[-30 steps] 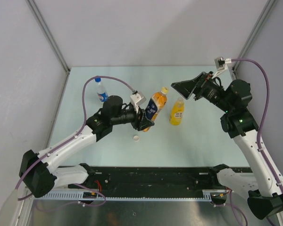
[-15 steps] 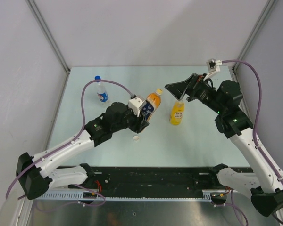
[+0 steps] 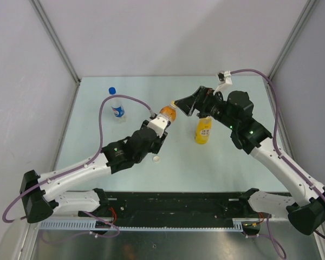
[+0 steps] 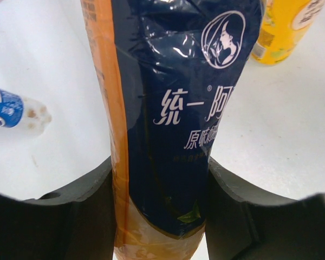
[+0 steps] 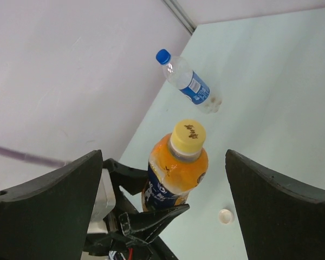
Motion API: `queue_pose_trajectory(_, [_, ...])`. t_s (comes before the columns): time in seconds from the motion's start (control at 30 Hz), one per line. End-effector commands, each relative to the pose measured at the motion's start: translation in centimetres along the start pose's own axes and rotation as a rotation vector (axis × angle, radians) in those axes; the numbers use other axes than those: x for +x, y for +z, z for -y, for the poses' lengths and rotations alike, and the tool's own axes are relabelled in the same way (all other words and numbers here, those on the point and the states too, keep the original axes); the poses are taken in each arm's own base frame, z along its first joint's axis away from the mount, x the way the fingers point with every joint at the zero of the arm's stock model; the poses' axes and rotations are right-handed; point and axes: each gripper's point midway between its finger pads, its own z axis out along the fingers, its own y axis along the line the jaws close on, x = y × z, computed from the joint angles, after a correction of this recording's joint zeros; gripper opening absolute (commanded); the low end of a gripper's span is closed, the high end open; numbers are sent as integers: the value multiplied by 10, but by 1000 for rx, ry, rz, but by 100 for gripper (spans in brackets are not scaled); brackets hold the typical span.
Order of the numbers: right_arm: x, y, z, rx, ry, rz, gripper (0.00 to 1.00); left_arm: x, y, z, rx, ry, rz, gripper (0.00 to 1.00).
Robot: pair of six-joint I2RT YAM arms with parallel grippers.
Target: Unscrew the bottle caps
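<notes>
My left gripper [image 3: 161, 129] is shut on the dark-labelled orange bottle [image 3: 166, 114] and holds it low on its body [image 4: 173, 119], off the table. Its yellow-orange cap [image 5: 188, 135] is on and points toward my right gripper [image 3: 182, 103]. That gripper is wide open, with the cap just ahead of its two fingers and touching neither [image 5: 163, 162]. The tall yellow juice bottle [image 3: 203, 130] stands to the right, its top hidden under my right arm. The clear water bottle [image 3: 117, 108] with its blue cap [image 3: 112, 90] stands at the far left. A white cap [image 3: 156, 158] lies loose on the table.
The pale table [image 3: 233, 162] is walled by grey panels with metal posts at the far corners. A black rail runs along the near edge. The left arm's cable loops above the table near the water bottle.
My left arm has swung the orange bottle toward the left, to a steeper tilt. My right gripper has moved left and is now just short of the bottle's cap.
</notes>
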Motion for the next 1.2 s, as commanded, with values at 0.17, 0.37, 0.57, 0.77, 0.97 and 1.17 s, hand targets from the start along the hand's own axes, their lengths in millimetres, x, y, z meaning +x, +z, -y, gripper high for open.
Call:
queue_pose_trajectory(0.17, [-8,16,3,57,62,82,98,-19,-14,-30,-308,48,66,0])
queue_pose_trajectory(0.37, [1,28,11,93,107,65,85,-19,-19,-38,-426,66,78,0])
queue_pose_trajectory(0.57, [12,42,3,45,130,28,71,-14,-15,-38,-471,98,64,0])
queue_pose_trajectory(0.77, [24,53,-1,30,146,-4,64,-13,-13,-32,-472,112,62,0])
queue_pose_trajectory(0.97, [26,58,0,32,152,-1,54,-12,-12,-28,-466,120,62,0])
queue_pose_trajectory(1.17, [22,60,6,54,175,18,50,-10,-11,-23,-465,137,59,0])
